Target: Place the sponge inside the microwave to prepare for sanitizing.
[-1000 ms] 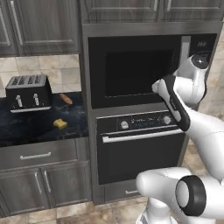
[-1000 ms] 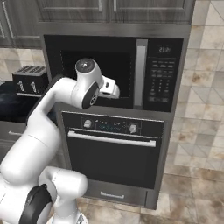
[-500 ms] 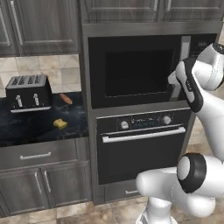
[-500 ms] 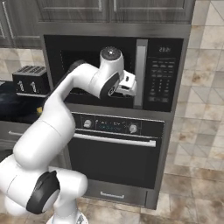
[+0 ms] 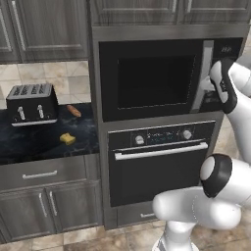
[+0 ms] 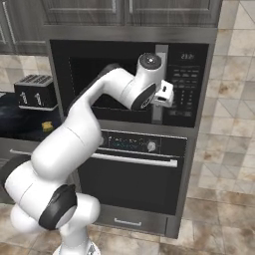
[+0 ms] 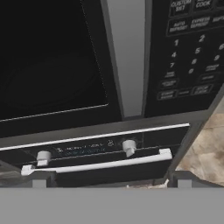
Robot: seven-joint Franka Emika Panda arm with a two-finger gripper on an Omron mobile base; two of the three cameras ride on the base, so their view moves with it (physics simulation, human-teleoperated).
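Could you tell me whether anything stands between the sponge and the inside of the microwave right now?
Yes: the microwave door is shut, closing off the inside. The sponge lies on the counter to its left, and the gripper is at the door handle.

Dark counter (image 5: 29, 142), toaster (image 5: 33, 104) at back, sausage (image 5: 74, 111) beside it, sponge (image 5: 67, 139) (nearer front edge)

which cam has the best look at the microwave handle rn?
Hand view: the microwave handle runs as a wide grey strip, unobstructed, between the dark door glass and the keypad. Left base view shows it full length but narrow, with the arm close beside it. In the right base view the arm covers its middle.
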